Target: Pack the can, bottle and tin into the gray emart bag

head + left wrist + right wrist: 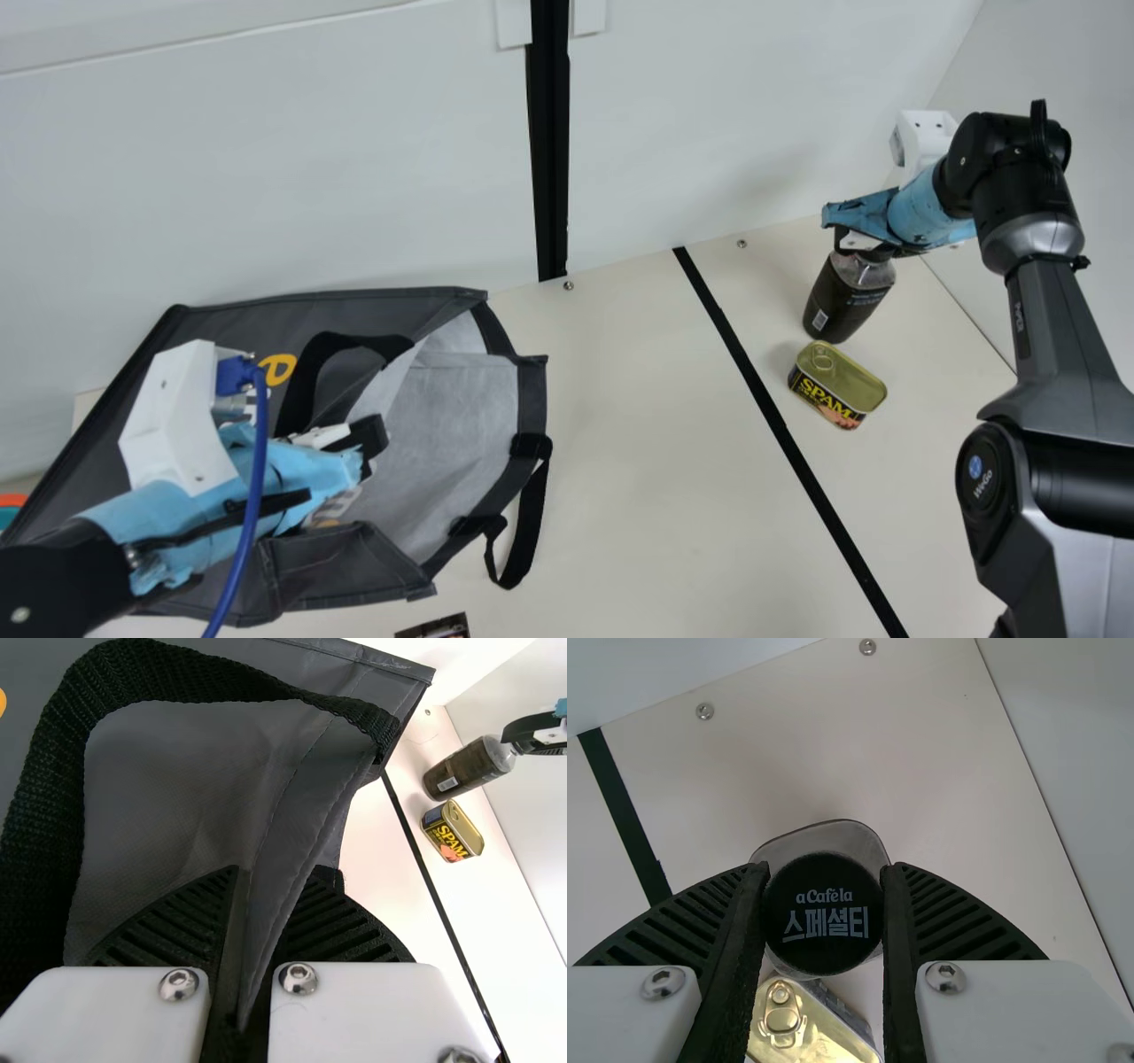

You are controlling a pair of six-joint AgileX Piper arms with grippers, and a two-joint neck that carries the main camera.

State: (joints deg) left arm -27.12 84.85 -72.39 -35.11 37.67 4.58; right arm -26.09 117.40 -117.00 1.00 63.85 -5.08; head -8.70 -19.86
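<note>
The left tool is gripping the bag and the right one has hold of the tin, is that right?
Not quite: the right wrist view shows the right tool holding the bottle by its cap. The left tool is gripping the bag.

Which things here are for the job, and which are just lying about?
For the job:
- gray bag, edge pinched by left gripper
- dark bottle, cap in right gripper
- tin

Apparently just lying about:
- dark printed item
- orange-and-teal thing
</note>
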